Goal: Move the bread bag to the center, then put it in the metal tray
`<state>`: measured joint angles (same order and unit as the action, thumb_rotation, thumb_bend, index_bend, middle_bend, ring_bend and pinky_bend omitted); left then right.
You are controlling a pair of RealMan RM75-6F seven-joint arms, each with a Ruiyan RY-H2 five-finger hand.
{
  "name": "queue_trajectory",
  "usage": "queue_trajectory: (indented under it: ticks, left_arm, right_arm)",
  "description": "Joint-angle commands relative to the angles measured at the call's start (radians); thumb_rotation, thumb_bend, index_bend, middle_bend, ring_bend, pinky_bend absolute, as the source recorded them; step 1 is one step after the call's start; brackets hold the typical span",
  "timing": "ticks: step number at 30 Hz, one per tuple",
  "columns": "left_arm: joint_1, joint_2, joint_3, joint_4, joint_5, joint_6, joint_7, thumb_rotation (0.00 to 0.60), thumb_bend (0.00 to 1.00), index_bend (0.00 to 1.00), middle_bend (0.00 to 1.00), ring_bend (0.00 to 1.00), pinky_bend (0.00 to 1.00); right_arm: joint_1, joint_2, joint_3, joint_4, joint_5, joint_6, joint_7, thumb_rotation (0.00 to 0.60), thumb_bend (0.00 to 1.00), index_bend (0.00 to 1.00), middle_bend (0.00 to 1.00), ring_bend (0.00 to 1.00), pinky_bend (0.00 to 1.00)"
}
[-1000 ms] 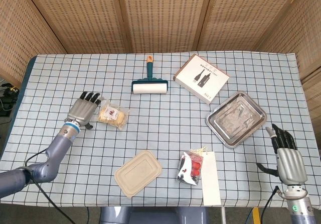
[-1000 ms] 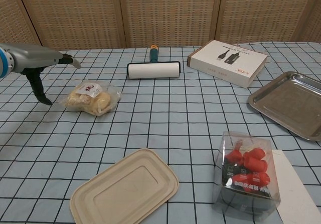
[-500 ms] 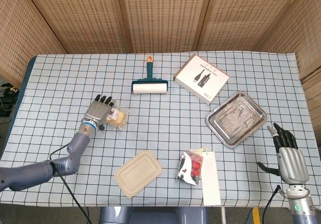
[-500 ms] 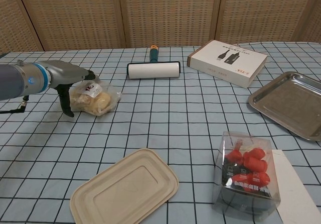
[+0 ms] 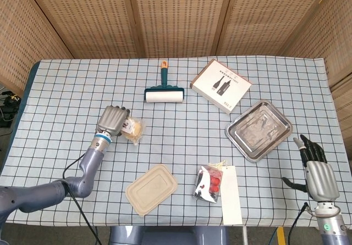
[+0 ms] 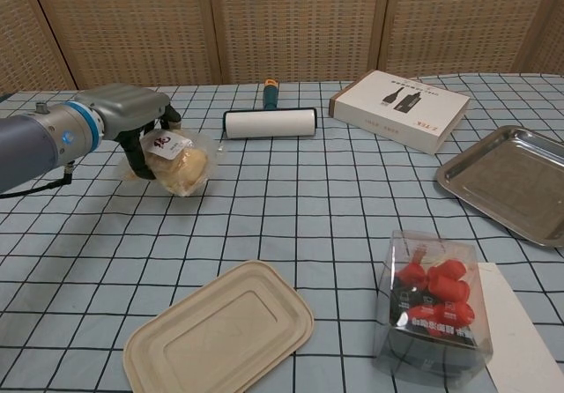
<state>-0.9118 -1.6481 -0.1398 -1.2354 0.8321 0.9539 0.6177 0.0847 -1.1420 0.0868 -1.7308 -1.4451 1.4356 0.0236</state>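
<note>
The bread bag (image 5: 132, 129) (image 6: 183, 166), clear plastic with pale rolls and a white label, lies on the checked cloth at the left. My left hand (image 5: 112, 120) (image 6: 134, 120) grips its left end, fingers curled over the top of the bag. The metal tray (image 5: 258, 129) (image 6: 508, 181) sits empty at the right, tilted diagonally. My right hand (image 5: 316, 168) hangs near the table's front right corner, fingers apart, holding nothing; the chest view does not show it.
A lint roller (image 5: 164, 93) (image 6: 270, 121) and a white box (image 5: 220, 85) (image 6: 399, 109) lie at the back. A beige lid (image 5: 151, 189) (image 6: 218, 331) and a clear box of red items (image 5: 210, 183) (image 6: 434, 300) on a white card (image 5: 231, 196) sit near the front.
My left hand moved right onto the bread bag and its fingers closed on the bag's left end. The bag has bunched and shifted slightly right. The right hand has stayed put.
</note>
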Motion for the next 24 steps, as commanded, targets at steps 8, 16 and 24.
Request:
queue_trajectory:
  ticks: [8,16,24]
  left_arm:
    - [-0.104,-0.073,-0.101,0.004,0.002,-0.036,0.04,0.6,0.26,0.63,0.4,0.41,0.46]
    - [-0.227,-0.181,-0.193,0.086,-0.095,-0.092,0.093,0.6,0.25,0.57,0.35,0.39,0.42]
    - [-0.358,-0.302,-0.277,0.19,-0.166,-0.145,0.1,0.6,0.1,0.01,0.0,0.0,0.0]
  right_arm:
    - [0.004,0.018,0.018,0.008,0.039,-0.016,0.047,0.6,0.08,0.0,0.0,0.0,0.0]
    - [0.0,0.032,0.03,0.021,0.054,-0.011,0.091,0.6,0.08,0.0,0.0,0.0,0.0]
    - [-0.008,0.038,0.046,0.045,0.071,0.003,0.136,0.6,0.08,0.0,0.0,0.0,0.0]
